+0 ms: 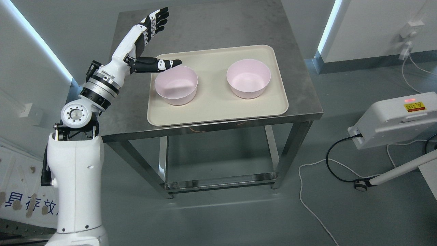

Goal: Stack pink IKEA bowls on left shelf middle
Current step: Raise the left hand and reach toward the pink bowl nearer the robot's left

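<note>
Left hand (pixel 150 41) raised over the steel table (pixel 218 24), fingers spread wide and holding nothing, thumb stretched toward the nearer bowl's rim. Two pink bowls (count them: left bowl (pixel 176 85), right bowl (pixel 248 79)) sit apart, unstacked, on one beige tray (pixel 218 112).

The left arm rises from the lower left, its white upper segment upright, bent at the elbow joint, the forearm reaching up and rightward over the desk's (pixel 211 30) left edge. The left robot hand (pixel 150 41) is spread wide and holds nothing: four fingers (pixel 157 21) point up and rightward, the thumb (pixel 160 64) juts right.
</note>
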`<state>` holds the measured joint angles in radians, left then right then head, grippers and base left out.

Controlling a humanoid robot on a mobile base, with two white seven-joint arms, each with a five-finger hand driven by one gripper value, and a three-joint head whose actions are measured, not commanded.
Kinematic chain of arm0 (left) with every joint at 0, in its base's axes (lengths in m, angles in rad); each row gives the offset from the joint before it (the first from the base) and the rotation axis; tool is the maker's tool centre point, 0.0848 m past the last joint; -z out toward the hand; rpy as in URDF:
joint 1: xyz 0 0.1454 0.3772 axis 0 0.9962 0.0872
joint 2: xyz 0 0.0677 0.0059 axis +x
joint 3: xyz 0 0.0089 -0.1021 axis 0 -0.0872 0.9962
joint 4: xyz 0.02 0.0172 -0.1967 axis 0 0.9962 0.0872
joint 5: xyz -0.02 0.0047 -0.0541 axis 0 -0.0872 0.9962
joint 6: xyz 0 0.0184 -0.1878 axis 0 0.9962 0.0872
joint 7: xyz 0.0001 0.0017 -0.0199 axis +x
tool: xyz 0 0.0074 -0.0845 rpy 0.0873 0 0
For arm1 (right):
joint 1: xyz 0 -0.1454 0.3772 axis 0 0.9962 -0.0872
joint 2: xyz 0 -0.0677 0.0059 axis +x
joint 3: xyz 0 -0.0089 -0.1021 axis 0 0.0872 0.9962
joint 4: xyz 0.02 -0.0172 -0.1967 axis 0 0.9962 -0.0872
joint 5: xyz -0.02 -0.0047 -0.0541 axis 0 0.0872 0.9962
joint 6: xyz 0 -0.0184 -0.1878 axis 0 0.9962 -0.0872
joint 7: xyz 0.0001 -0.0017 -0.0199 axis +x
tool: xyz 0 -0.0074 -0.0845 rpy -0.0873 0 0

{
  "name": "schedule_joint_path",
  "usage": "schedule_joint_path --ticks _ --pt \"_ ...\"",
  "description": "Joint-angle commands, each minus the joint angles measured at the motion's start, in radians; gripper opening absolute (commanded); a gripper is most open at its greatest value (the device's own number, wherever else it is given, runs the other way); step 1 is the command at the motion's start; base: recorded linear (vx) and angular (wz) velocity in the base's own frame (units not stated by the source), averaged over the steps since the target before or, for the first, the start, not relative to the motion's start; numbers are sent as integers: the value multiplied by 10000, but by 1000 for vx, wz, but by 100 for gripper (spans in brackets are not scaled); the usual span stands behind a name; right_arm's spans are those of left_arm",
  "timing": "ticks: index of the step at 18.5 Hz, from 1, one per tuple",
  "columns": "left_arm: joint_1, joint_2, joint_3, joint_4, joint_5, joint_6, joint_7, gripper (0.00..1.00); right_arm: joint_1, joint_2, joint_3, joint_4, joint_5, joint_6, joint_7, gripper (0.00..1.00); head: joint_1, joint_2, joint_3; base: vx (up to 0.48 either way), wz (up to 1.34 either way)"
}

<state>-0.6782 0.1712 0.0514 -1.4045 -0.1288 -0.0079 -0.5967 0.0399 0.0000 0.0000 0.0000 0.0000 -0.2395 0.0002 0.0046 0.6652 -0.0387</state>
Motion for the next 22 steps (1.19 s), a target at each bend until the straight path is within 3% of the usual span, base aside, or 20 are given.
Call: schedule_joint_path --ticks 1,13,17,22 --pt "-858 221 -1113 2662 -890 645 46 92 0 -174 -46 -175 -15 -75 -2 100 0 0 0 0 0" --pt "-765 159 -1204 3046 -1394 662 15 76 0 -174 -46 -175 -15 -75 -2 100 0 0 0 0 0" --pt "-949 98 -1281 3781 -2116 -303 412 70 0 -174 -46 -175 -15 -75 -2 100 0 0 0 0 0" --pt "-949 159 -1281 3966 -2148 -549 613 61 0 -174 -46 -175 -15 -75 -2 100 0 0 0 0 0"
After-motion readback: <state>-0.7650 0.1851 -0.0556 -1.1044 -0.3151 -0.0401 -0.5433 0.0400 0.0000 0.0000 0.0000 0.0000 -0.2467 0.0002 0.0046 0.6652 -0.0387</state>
